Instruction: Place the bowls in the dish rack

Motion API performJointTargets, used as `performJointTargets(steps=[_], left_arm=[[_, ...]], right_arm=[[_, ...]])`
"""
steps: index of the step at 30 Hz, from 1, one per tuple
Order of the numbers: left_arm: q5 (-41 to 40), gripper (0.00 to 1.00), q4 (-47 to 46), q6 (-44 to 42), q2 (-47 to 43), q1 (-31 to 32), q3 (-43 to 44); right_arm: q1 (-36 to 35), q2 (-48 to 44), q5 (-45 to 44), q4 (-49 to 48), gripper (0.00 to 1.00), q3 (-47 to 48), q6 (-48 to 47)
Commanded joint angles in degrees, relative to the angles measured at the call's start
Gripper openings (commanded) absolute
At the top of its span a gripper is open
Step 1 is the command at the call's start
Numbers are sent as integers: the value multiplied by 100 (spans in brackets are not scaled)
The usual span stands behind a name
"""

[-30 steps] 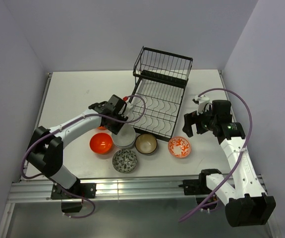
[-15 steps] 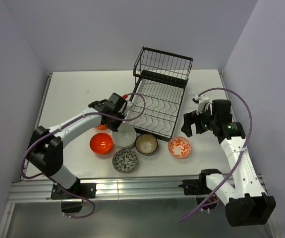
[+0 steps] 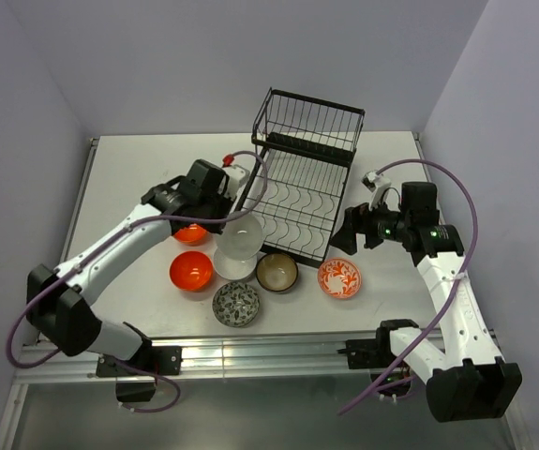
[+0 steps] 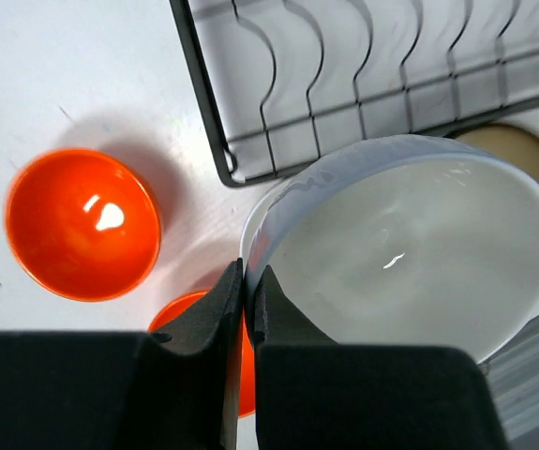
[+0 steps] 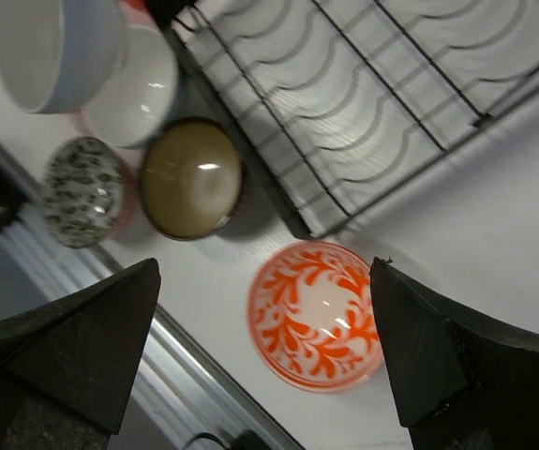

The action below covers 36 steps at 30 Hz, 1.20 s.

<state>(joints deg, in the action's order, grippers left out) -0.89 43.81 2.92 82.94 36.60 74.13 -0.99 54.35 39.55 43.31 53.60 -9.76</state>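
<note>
The white table (image 3: 138,169) bears the dish rack (image 3: 297,202) and, in front of it, two orange bowls (image 3: 191,270), a white bowl (image 3: 230,272), a brown bowl (image 3: 276,272), a grey-patterned bowl (image 3: 236,304) and an orange-and-white bowl (image 3: 339,278).

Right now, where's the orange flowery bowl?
Top view: the orange patterned bowl sits right of the brown bowl, in front of the dish rack.

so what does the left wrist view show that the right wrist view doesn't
Only left wrist: one orange bowl whole, a second orange bowl partly hidden under the fingers, and the left gripper shut on the rim of the white bowl.
Only right wrist: the orange-and-white bowl, the grey bowl and the open right gripper.
Both: the held white bowl, the brown bowl and the rack.
</note>
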Motion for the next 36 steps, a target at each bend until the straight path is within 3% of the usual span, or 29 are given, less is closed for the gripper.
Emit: performJointTargets(steps=[1,5,10,14,18,36], left_arm=[[115,0,-417,209,-611,23,278],[132,0,-777,253,-1147,23,58],[150,0,-1094,297,-1429,23,-127],[606,0,-1471,429,-1762,31,-337],[765,0,-1718,578,-1957,23,-592],[1486,0,-1929,1026,-2256,31,-838]], right_arm=[[-93,-38,1211,-594,100,212,849],[-269,58,1985,-1797,100,-77,2134],[-848,207,1602,-2792,100,-70,3285],[-1814,664,1302,-2750,100,334,3384],[-2220,1051,1222,-2854,100,545,3568],[-3117,2326,1344,-3135,100,1267,4140]])
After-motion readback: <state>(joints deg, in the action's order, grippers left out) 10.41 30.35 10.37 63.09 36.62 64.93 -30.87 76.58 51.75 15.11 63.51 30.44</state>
